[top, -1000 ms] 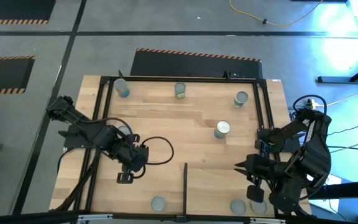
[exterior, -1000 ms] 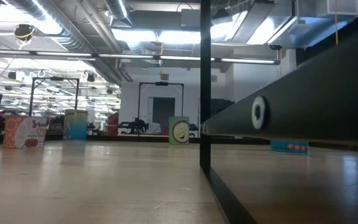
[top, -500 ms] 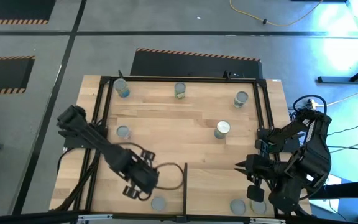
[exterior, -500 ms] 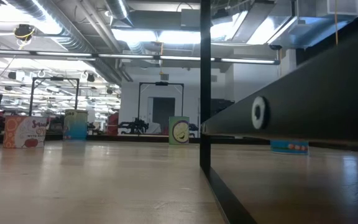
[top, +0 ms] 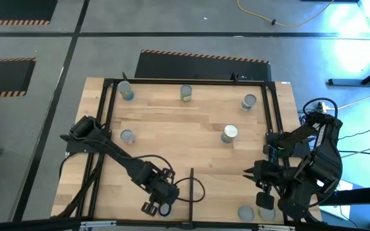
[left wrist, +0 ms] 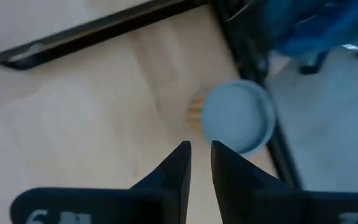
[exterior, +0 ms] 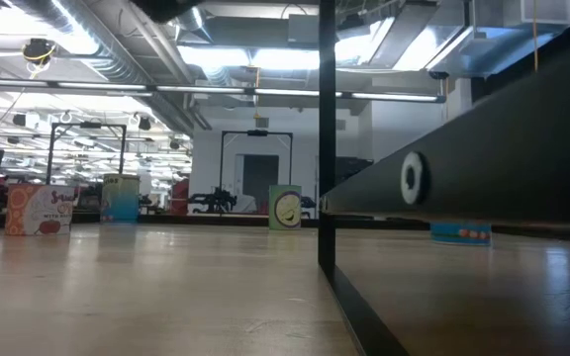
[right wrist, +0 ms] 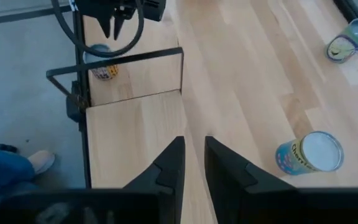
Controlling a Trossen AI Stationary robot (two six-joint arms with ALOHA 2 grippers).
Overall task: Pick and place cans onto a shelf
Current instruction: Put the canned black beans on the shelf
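Note:
Several cans stand upright on the wooden table: three along the far edge point(top: 126, 92) point(top: 185, 94) point(top: 248, 101), one with a white top point(top: 229, 133), one at the left point(top: 128, 136). One silver-topped can point(top: 166, 209) stands at the near edge, left of the black divider bar point(top: 191, 189). The shelf point(top: 227, 192) lies right of that bar, with two cans point(top: 246, 213) on it. My left gripper point(top: 151, 206) hovers just beside the near-edge can point(left wrist: 236, 118), fingers slightly open and empty point(left wrist: 200, 148). My right gripper point(top: 248, 172) waits slightly open above the shelf's right side.
A black frame point(top: 108, 115) runs round the table. A cable loop point(top: 194, 189) trails from my left arm across the divider bar. In the right wrist view a white-topped can point(right wrist: 309, 152) and a person's shoe point(right wrist: 39, 163) beyond the table edge show.
My left gripper has gone toward the table's near edge and to the right, from the middle left of the table to the can beside the divider bar. The cans have stayed where they were.

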